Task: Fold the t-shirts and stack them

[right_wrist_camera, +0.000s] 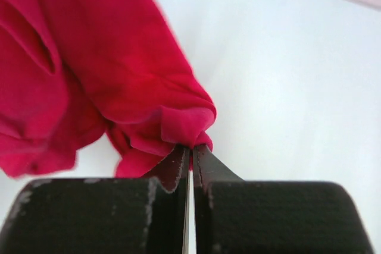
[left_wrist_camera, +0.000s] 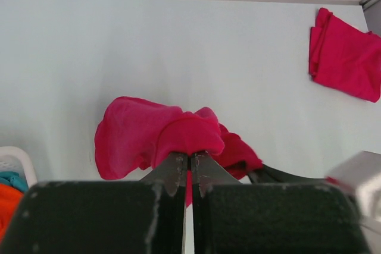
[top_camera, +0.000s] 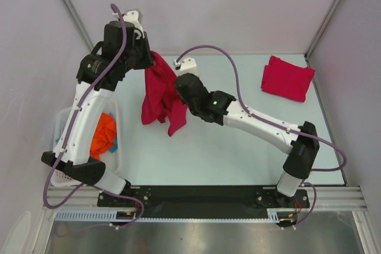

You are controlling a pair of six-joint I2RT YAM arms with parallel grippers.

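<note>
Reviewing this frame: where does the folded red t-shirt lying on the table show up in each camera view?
Top external: the folded t-shirt lies at the upper right, near the far right corner of the table.
Left wrist: at the upper right edge of the picture.
Right wrist: not in it.
Shared landmark: the crumpled t-shirt, pinched by the left gripper and the right gripper, shows in all three views.

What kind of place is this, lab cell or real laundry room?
Probably a lab test cell: left arm and right arm bolted to an aluminium rail, a pale table boxed in by plain panels, a white laundry basket at the left.
</note>
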